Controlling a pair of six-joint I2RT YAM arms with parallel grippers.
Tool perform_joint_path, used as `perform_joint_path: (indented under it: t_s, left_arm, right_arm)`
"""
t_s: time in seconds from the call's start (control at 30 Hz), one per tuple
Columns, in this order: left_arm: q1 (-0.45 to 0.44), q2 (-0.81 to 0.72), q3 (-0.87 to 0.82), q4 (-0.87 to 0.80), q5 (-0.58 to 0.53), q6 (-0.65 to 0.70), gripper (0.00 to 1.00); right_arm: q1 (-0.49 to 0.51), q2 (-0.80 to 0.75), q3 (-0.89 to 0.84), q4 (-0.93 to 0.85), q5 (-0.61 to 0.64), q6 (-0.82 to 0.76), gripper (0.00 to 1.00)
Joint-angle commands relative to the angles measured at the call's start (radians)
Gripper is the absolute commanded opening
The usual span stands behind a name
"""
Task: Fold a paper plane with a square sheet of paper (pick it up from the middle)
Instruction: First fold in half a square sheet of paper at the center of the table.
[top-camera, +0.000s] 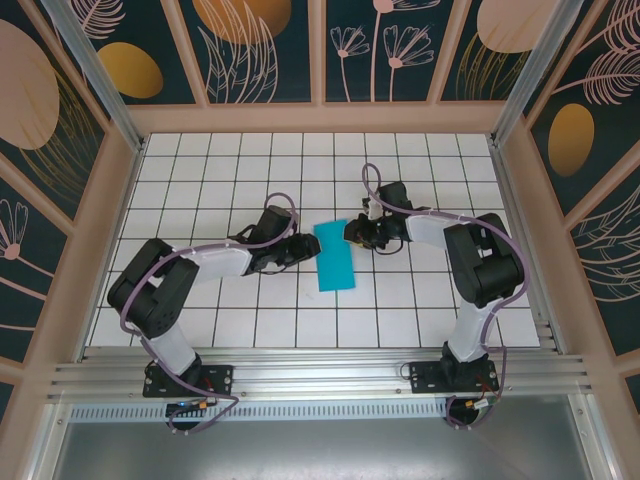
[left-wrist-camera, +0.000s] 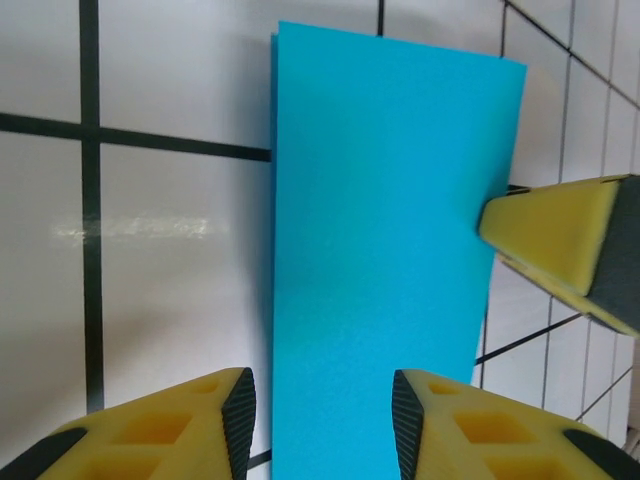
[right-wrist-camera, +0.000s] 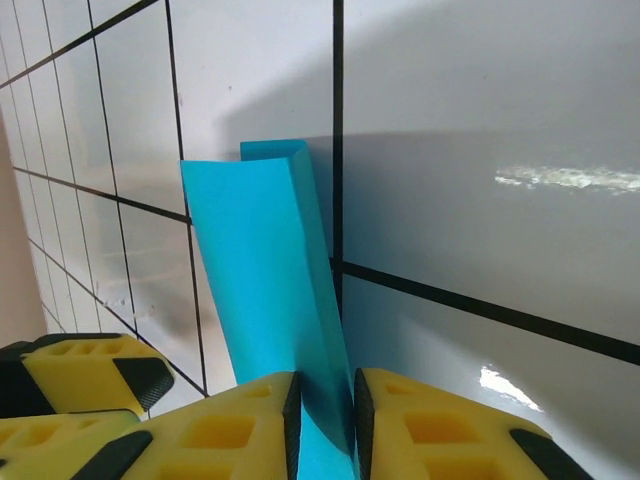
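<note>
The square sheet of paper (top-camera: 335, 256) is teal-blue and lies folded in half as a narrow rectangle on the white tiles. My left gripper (top-camera: 303, 250) hovers at its left side. In the left wrist view it (left-wrist-camera: 322, 400) is open, and the sheet (left-wrist-camera: 385, 250) runs under and between its yellow fingers (left-wrist-camera: 200, 425). My right gripper (top-camera: 352, 233) is at the sheet's far right edge. In the right wrist view it (right-wrist-camera: 325, 392) is part open around the raised folded edge of the sheet (right-wrist-camera: 265, 270). The paper plane is out of view.
The tiled floor (top-camera: 200, 190) is walled by wooden panels on three sides, with a metal rail (top-camera: 320, 365) at the near edge. One right finger (left-wrist-camera: 560, 235) reaches into the left wrist view, touching the sheet's right edge. The left fingers (right-wrist-camera: 90, 375) sit close beside the right jaws.
</note>
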Motion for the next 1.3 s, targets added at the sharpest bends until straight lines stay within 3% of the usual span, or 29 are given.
perform_joint_path:
  t_s: [0.0, 0.1, 0.27, 0.33, 0.7, 1.27]
  left_arm:
    - [0.006, -0.027, -0.011, 0.046, 0.024, -0.014, 0.44]
    - [0.006, -0.025, -0.012, 0.054, 0.042, -0.014, 0.44]
    - [0.007, -0.003, -0.019, 0.085, 0.09, -0.023, 0.47]
    - [0.007, -0.003, -0.019, 0.094, 0.1, -0.029, 0.48]
    - [0.006, 0.067, -0.013, 0.138, 0.132, -0.054, 0.49]
    - [0.006, 0.143, 0.079, 0.133, 0.137, -0.035, 0.52]
  right_arm:
    - [0.002, 0.003, -0.002, 0.005, -0.047, -0.023, 0.24]
    - [-0.001, -0.031, -0.039, -0.004, -0.005, -0.01, 0.3]
    - [-0.006, -0.117, -0.052, -0.098, 0.205, -0.004, 0.41]
    - [-0.005, -0.151, -0.066, -0.1, 0.221, 0.0, 0.42]
    - [0.041, -0.189, -0.2, 0.088, 0.045, 0.112, 0.41]
    - [0.048, -0.14, -0.259, 0.106, 0.036, 0.1, 0.38]
